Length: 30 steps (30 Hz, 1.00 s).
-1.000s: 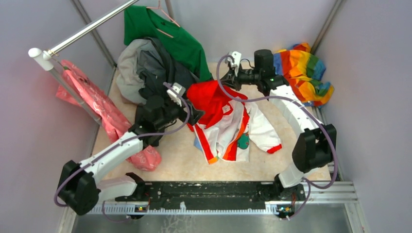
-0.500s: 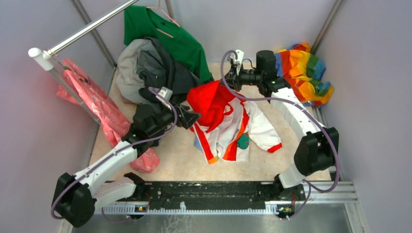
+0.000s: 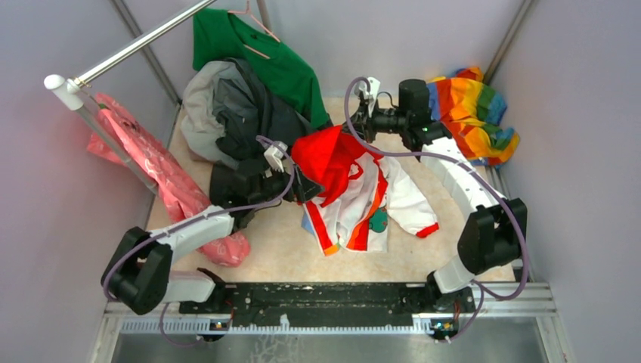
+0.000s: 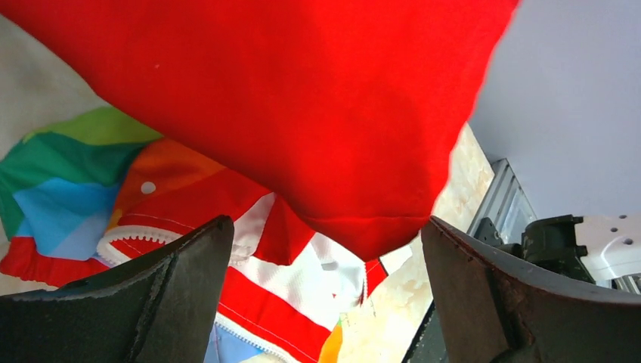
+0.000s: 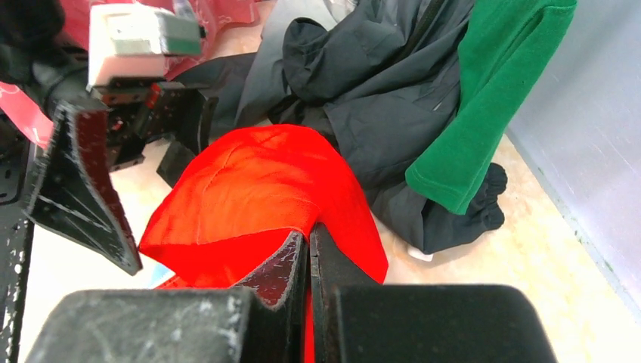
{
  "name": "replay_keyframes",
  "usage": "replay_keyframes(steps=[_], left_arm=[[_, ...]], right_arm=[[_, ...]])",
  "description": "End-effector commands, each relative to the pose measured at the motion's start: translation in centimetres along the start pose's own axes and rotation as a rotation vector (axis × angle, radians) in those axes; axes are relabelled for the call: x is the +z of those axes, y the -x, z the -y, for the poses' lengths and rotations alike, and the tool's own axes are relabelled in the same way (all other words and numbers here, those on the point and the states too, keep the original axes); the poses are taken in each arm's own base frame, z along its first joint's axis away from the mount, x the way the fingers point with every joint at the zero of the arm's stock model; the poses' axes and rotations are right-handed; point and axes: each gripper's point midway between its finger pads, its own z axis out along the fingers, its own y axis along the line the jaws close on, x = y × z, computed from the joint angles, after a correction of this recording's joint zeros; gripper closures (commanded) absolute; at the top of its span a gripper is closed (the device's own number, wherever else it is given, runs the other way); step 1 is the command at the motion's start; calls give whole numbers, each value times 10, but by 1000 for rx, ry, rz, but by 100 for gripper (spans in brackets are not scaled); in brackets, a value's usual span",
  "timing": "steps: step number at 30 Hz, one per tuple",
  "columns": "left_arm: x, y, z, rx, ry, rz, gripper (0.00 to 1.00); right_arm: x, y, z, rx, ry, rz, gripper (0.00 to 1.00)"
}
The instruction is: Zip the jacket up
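Observation:
The jacket (image 3: 363,200), white with rainbow panels, lies crumpled mid-table with its red hood (image 3: 326,155) lifted. My right gripper (image 3: 350,130) is shut on the hood's far edge; in the right wrist view the red cloth (image 5: 249,189) is pinched between the closed fingers of that gripper (image 5: 308,243). My left gripper (image 3: 305,186) stands open at the hood's left side, the hood's edge between its fingers. In the left wrist view the hood (image 4: 302,98) hangs into the open left gripper (image 4: 325,253), and the jacket's white and red front (image 4: 302,291) lies below.
A heap of dark grey clothes (image 3: 238,110) and a green shirt (image 3: 261,53) on a hanger sit at the back left. A pink bag (image 3: 155,174) leans under a metal rail (image 3: 128,49). An all-rainbow cloth (image 3: 472,113) lies back right.
My left gripper moved down a little and turned at the hood's left edge, fully open. The right gripper lifted the hood slightly and has held still since.

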Motion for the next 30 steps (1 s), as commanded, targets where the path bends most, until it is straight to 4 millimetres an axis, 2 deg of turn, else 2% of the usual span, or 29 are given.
replay_keyframes(steps=[1, 2, 5, 6, 9, 11, 13, 17, 20, 23, 26, 28, 30], left_arm=[[16, 16, 2, -2, -6, 43, 4], [20, 18, 3, 6, -16, 41, 10], [29, 29, 13, 30, -53, 28, 59], [29, 35, 16, 42, -51, 25, 72], [19, 59, 29, 114, -35, 52, 89], [4, 77, 39, 183, -15, 85, 99], [-15, 99, 52, 277, 3, 130, 100], [-58, 147, 96, 463, -24, 247, 100], [-92, 184, 150, 594, -130, 335, 100], [-126, 210, 207, 698, -273, 401, 100], [-153, 227, 252, 778, -404, 456, 100], [-171, 241, 279, 821, -474, 514, 100], [-184, 253, 298, 845, -517, 562, 100]], right_arm=[[-10, 31, -5, -68, -10, 63, 100], [-10, 31, -5, -68, -9, 62, 100], [-13, 32, -7, -86, -15, 54, 100], [-16, 33, -7, -97, -21, 46, 100], [-25, 39, -7, -141, -48, 12, 100], [-35, 45, -11, -164, -59, -23, 100], [-47, 61, -18, -206, -62, -37, 100], [-77, 122, -44, -322, -44, -2, 100], [-103, 172, -71, -410, -30, 55, 100], [-131, 220, -103, -494, -20, 133, 100], [-155, 252, -133, -541, 34, 218, 100], [-165, 269, -143, -555, 32, 255, 100], [-173, 286, -148, -553, 20, 292, 100]])
